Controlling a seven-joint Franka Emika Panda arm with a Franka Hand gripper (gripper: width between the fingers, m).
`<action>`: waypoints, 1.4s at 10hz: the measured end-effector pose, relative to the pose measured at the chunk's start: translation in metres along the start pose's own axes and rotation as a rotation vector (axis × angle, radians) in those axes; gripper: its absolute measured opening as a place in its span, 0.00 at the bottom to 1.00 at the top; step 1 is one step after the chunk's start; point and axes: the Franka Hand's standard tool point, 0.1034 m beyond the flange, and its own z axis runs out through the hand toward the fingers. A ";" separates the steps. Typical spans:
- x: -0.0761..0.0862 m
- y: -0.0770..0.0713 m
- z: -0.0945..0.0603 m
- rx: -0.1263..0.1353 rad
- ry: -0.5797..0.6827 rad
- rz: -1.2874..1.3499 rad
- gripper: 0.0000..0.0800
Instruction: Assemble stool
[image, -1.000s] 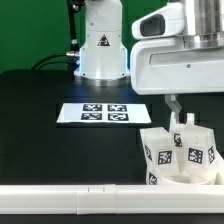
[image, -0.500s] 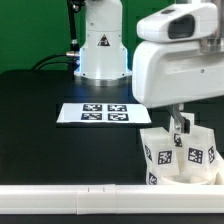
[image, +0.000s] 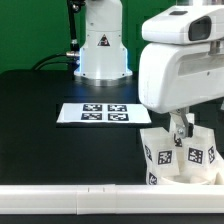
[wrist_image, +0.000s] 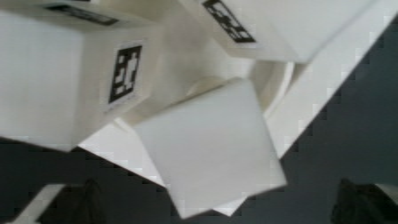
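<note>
The white stool stands at the exterior view's lower right. Its round seat (image: 186, 178) lies flat and several blocky tagged legs (image: 158, 153) stand up from it. My gripper (image: 181, 125) hangs right over the legs, its fingers reaching down among their tops. In the wrist view the gripper (wrist_image: 222, 205) is open. Its dark fingertips (wrist_image: 68, 203) stand far apart. The end of one plain white leg (wrist_image: 210, 145) lies between them, with a gap on each side. Tagged legs (wrist_image: 80, 80) show beyond it.
The marker board (image: 100, 113) lies flat on the black table in the middle. A long white rail (image: 70, 199) runs along the front edge. The robot base (image: 100, 45) stands at the back. The arm's white hand (image: 185, 60) hides the back right.
The arm's white hand has shifted toward the exterior view's right and grown larger in view. Its fingers have come closer to the tops of the legs. The stool has not moved.
</note>
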 end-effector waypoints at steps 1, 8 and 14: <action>-0.001 -0.005 0.009 0.003 -0.009 0.015 0.81; -0.001 -0.005 0.013 0.004 -0.009 0.271 0.42; 0.000 -0.002 0.012 0.066 0.007 1.123 0.42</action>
